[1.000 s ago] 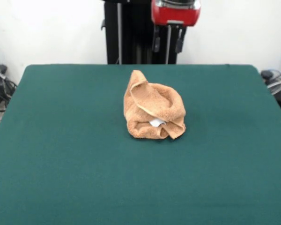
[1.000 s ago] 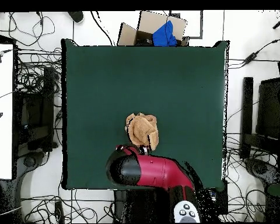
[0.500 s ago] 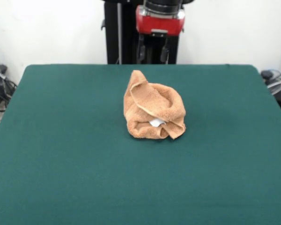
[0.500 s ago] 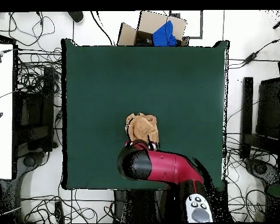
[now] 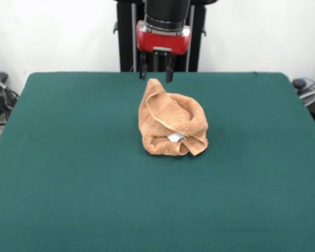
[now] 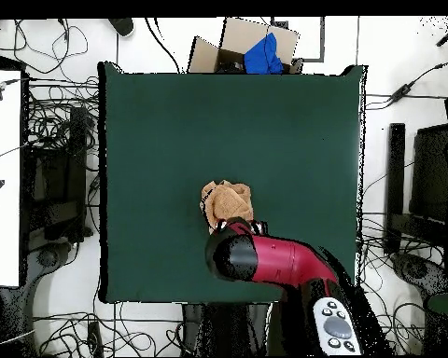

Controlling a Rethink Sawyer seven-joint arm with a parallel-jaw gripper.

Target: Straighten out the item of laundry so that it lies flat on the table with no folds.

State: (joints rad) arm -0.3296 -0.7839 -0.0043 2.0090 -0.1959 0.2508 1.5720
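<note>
Large dark green cloth-covered worktop (image 5: 68,173): bare around load.
Red-and-black arm (image 6: 279,266): above bundle's robot-side edge.
Light orange-brown terry towel (image 5: 171,126): crumpled mound near worktop centre, white tag (image 5: 175,137) tucked in front fold.
Claw (image 5: 156,71): fingers spread, empty, poised over raised peak at bundle's far end.
Risk: pinching several layers would lift whole wad, folds remain; shallow bite on peak may slip.

We see the orange-brown terry towel (image 5: 171,126) bunched into a rounded heap just above the middle of the front view, folded over itself, one corner peaking at its upper left, a small white tag (image 5: 175,137) showing low in front, on the dark green table (image 5: 68,173).
</note>
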